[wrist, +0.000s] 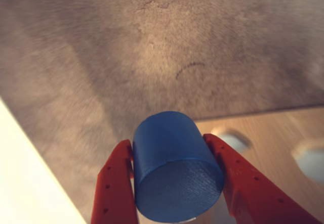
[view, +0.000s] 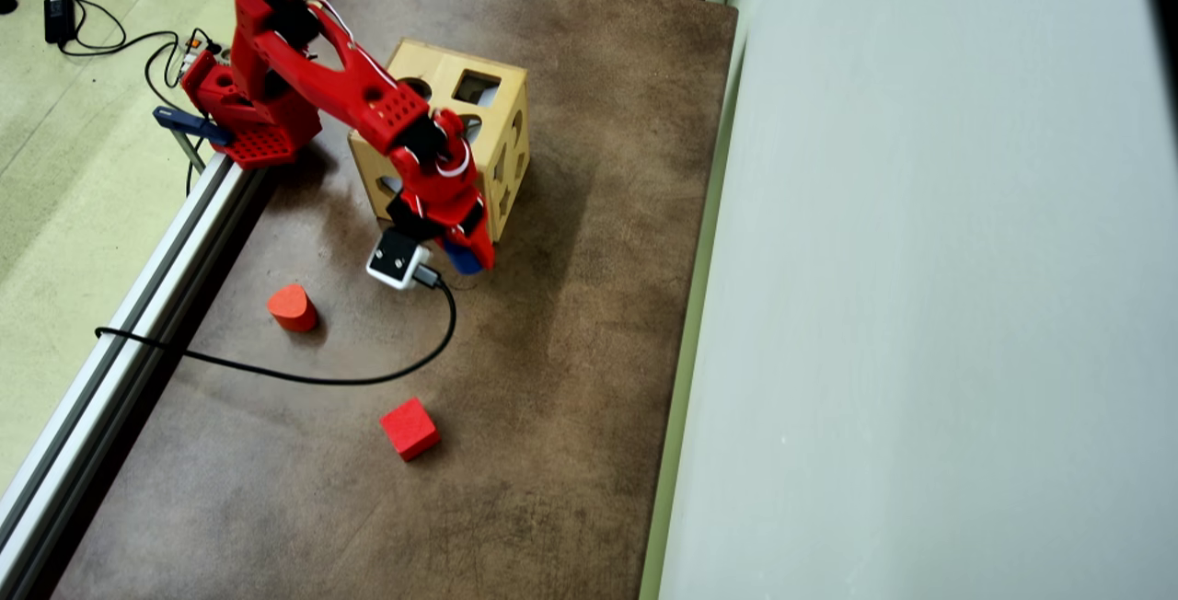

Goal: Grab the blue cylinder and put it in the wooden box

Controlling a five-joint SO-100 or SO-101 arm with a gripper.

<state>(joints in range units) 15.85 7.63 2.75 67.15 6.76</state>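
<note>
Brown, mottled table top (view: 571,324), worn paler in patches, running from top to bottom of the overhead view. On it, toward the left, an orange-red rounded block (view: 292,307), standing upright. Lower down and well apart from it, a red cube (view: 409,428), turned at an angle to the table's edges. Between the two, a black cable (view: 304,377), curving across the surface and off the left side. Along that left edge, a silver metal rail (view: 138,305). Beyond the rail, pale green floor (view: 64,149) with more black cables (view: 101,25) and a small black adapter (view: 59,18). On the right, a broad grey-white surface (view: 920,305).
</note>
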